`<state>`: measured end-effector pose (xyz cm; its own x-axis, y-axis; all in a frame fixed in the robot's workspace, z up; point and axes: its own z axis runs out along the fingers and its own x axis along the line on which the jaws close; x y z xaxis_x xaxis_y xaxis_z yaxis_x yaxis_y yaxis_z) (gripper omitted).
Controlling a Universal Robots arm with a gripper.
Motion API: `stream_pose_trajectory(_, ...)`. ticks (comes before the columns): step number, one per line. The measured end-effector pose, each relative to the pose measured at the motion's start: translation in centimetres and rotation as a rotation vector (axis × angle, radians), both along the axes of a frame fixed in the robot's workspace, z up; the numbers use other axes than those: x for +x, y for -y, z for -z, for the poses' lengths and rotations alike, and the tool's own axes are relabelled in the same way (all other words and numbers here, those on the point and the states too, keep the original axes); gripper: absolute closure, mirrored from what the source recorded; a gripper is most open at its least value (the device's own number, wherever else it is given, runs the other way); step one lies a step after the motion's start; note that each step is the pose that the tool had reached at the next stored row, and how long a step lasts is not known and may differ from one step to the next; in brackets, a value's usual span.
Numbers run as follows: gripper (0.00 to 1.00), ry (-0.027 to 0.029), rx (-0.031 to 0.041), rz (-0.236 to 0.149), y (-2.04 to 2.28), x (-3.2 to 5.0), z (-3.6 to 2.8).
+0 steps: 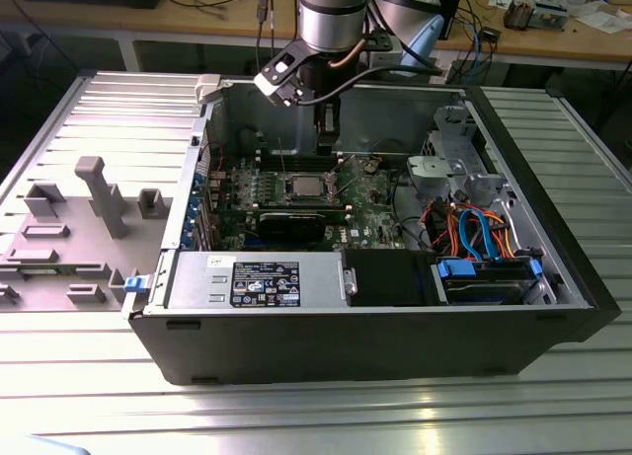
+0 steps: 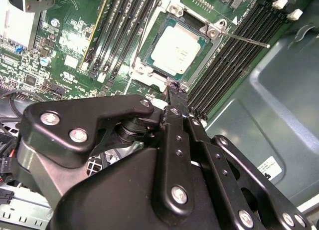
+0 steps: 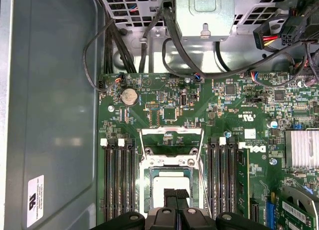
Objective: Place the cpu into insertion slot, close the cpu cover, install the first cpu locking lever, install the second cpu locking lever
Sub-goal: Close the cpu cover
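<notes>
The cpu [image 2: 175, 50] lies flat in the insertion slot [image 2: 149, 73], silvery top up, with green board around it; it is also seen in the first wrist view [image 3: 172, 181] and the exterior view [image 1: 304, 187]. The cpu cover [image 3: 172, 140] stands raised off the slot at its side towards the drive cage, leaving the chip uncovered. A thin locking lever [image 2: 244, 39] sticks out free beside the socket. My gripper [image 2: 172, 86] hovers just over the slot's edge, black fingers pressed together with nothing seen between them. In the exterior view the gripper [image 1: 327, 144] hangs above the board inside the case.
Long black memory slots [image 3: 117, 185] flank the socket on both sides. A memory module stands in front of it in the exterior view. Drive cage and cables [image 1: 474, 228] fill the exterior view's right; the power supply [image 1: 257, 280] sits along the near wall.
</notes>
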<state>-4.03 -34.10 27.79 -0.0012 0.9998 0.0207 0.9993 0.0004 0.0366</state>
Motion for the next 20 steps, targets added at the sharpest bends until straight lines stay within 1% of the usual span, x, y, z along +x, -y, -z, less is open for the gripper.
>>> stream_pose_trajectory(7, 0.89, 0.0, 0.0, 0.0, 0.0, 0.1, 0.0)
stream_pose_trajectory(20, 0.89, 0.0, 0.0, 0.0, 0.0, 0.74, 0.0)
